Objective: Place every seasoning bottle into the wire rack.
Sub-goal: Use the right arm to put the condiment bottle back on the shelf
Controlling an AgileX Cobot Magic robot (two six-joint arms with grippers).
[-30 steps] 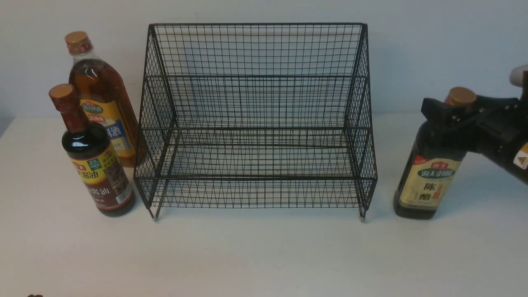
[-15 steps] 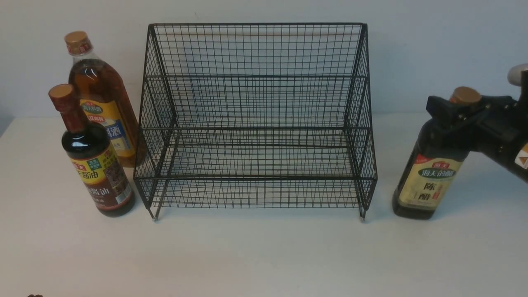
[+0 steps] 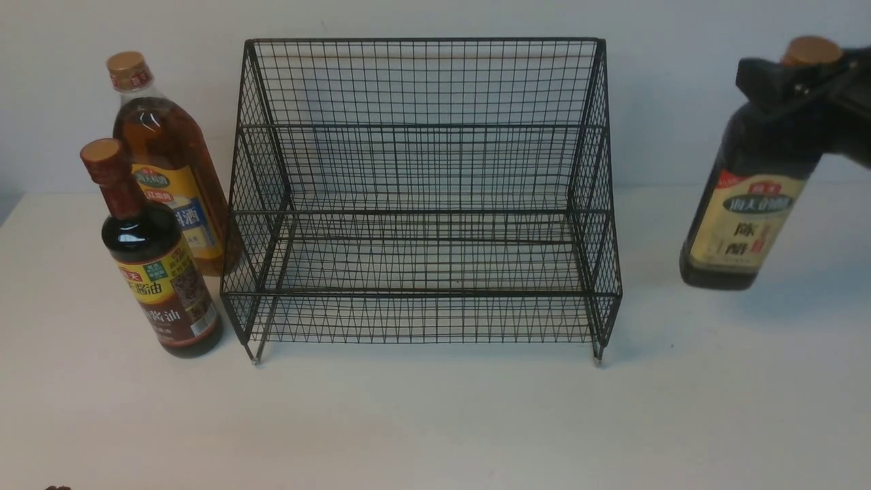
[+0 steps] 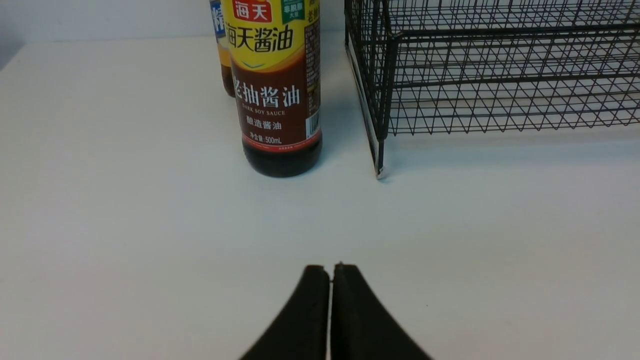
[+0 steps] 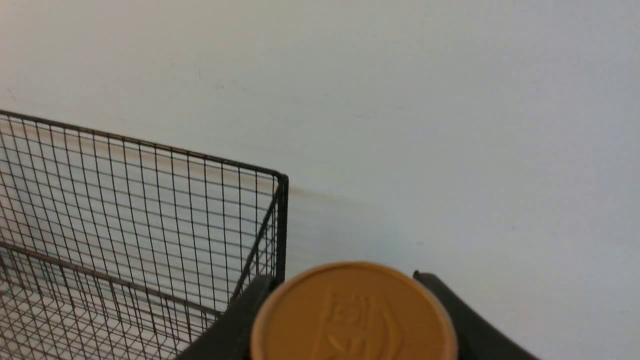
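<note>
My right gripper (image 3: 789,78) is shut on the neck of the dark squarish seasoning bottle (image 3: 748,211) with the cream label. It holds the bottle tilted in the air, to the right of the wire rack (image 3: 422,292). The right wrist view shows the tan cap (image 5: 352,315) between the right gripper (image 5: 341,278) fingers, beside the rack's corner post (image 5: 283,225). The dark red-necked bottle (image 3: 160,286) and the amber bottle (image 3: 170,170) stand left of the rack. My left gripper (image 4: 330,270) is shut and empty, low over the table, facing the red-necked bottle (image 4: 277,100) and the rack's corner (image 4: 387,90).
The rack stands on a white table (image 3: 435,422) against a pale wall (image 3: 680,102), and nothing is in either tier. The amber bottle (image 4: 220,30) is partly hidden behind the red-necked one in the left wrist view.
The right gripper closed on the squarish bottle's neck, tilted it, then lifted it well off the table. The left arm, the other bottles and the rack have not moved.
</note>
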